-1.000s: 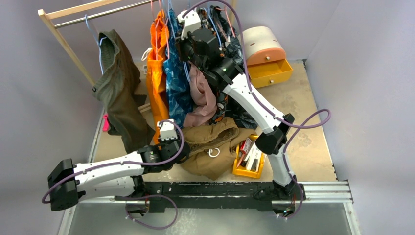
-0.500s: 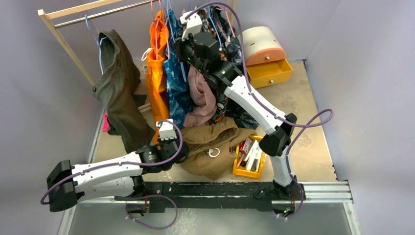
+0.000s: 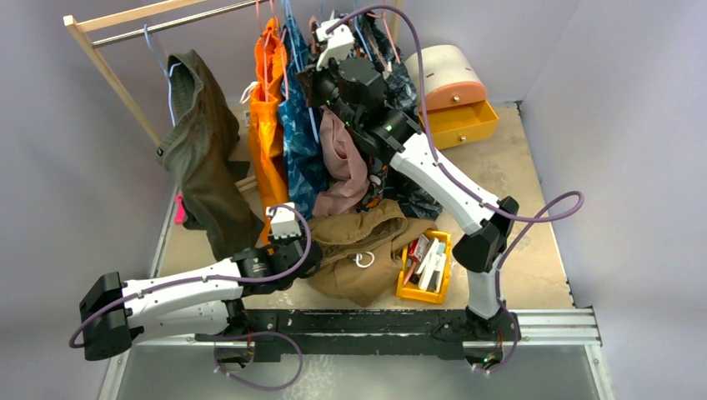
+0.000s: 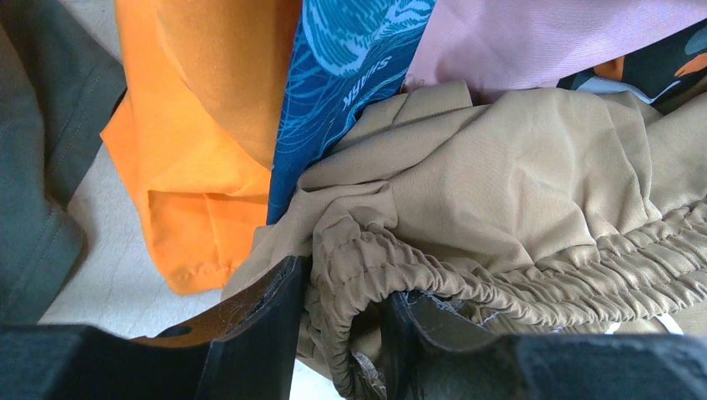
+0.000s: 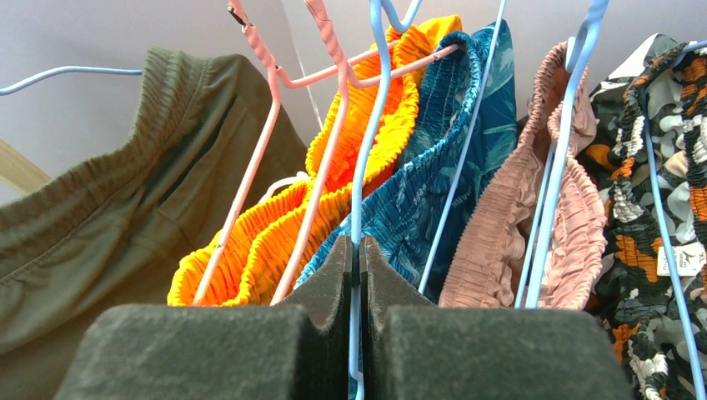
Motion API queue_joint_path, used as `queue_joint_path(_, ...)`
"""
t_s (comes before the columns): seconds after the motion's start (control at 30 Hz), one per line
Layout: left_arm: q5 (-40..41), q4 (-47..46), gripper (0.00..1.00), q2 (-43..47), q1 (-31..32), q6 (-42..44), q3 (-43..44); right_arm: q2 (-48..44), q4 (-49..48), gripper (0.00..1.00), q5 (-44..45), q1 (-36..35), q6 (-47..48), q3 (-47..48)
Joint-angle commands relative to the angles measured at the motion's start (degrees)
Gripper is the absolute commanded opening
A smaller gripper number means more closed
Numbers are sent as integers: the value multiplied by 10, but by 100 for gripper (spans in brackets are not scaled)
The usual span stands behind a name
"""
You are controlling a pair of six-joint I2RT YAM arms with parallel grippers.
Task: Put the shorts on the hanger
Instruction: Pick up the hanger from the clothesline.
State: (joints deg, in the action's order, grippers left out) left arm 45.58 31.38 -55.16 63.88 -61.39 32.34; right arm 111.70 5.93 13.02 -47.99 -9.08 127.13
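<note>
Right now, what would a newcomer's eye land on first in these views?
First, the crowded rack at the far side, with bright orange shorts loudest among the hanging clothes. The right gripper is up among them, shut on a thin light-blue hanger. Near the arm bases, the left gripper pinches the gathered waistband of the tan shorts, which lie heaped on the table.
</note>
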Motion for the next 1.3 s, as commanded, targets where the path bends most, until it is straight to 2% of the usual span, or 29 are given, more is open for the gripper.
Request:
queue_joint_path(0.0,5,-4,36,7,-2,0,5,-44,-69,0,-11,-2,-9,-7)
queue_joint_path(0.43,3,-11,36,-3,-2,1,7,-108,-97,0,-25,-2,-19,-107)
queue_joint_path(0.67,2,-10,36,-7,-2,2,11,-133,-85,0,-52,-2,-27,-127)
queue_joint_path(1.13,3,1,36,-13,-2,0,24,-292,-16,0,-119,-2,-18,-254)
queue_joint_path(1.27,2,8,37,-17,-2,0,35,-348,7,0,-113,-2,-16,-298)
